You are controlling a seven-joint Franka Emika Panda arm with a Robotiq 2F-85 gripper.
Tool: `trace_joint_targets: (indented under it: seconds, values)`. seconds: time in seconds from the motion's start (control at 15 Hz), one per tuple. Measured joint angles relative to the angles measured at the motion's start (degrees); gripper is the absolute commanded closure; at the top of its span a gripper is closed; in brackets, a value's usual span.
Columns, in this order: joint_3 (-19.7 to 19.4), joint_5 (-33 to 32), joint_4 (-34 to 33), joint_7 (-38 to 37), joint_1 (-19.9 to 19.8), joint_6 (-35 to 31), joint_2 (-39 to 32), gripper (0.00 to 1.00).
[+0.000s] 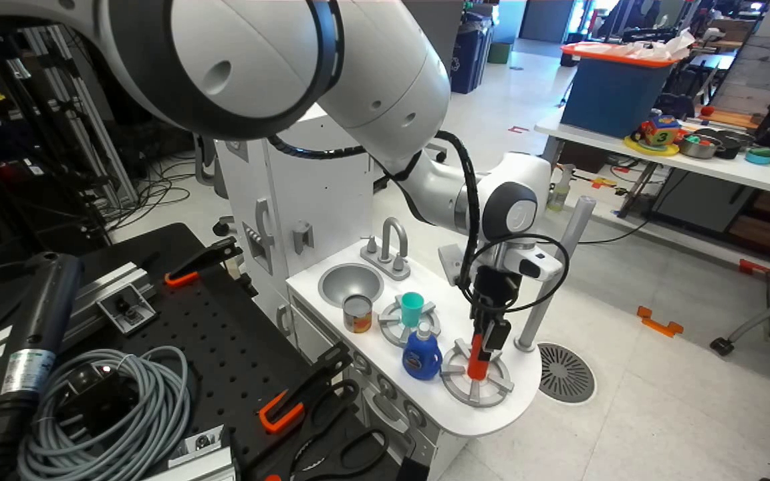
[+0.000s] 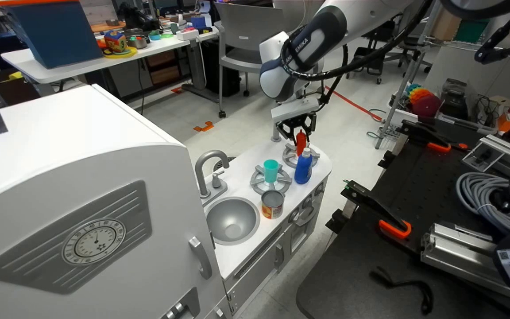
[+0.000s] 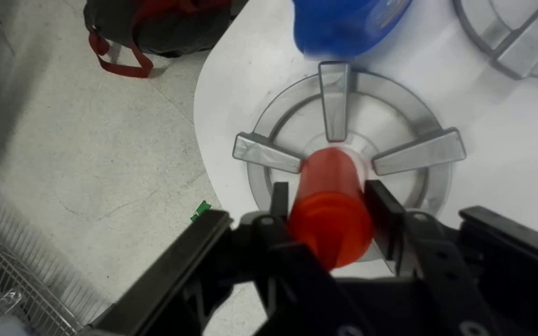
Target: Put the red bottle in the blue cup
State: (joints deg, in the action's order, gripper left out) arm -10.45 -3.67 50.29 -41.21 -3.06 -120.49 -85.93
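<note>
The red bottle [image 1: 478, 369] stands upright at the middle of a grey burner [image 1: 448, 382] near the counter's rounded end; it also shows in an exterior view [image 2: 301, 148]. I cannot tell whether its base touches the burner. My gripper [image 3: 329, 199] points down over it, fingers partly closed, a pad against each side of its upper part [image 3: 332, 172]. A thin gap shows beside the left pad's tip. The only cup on the counter is blue-green [image 1: 412, 310]. It stands upright on the other burner [image 2: 255, 185] and is out of the wrist view.
A blue detergent bottle [image 1: 421, 357] with a white cap stands between the burners, close to the red bottle. An open can [image 2: 272, 204] stands by the sink [image 2: 232, 221]. A grey faucet [image 1: 397, 235] and a grey post [image 1: 559, 274] rise from the counter.
</note>
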Motion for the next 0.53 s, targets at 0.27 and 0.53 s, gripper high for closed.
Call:
trace_joint_targets:
  seconds: [0.27,0.53]
  values:
    - [0.44,1.55,-0.48,-0.19,0.20,0.18,0.12,0.87]
    - [3.35,3.62,-3.68,0.22,0.91,2.31,1.06,0.88]
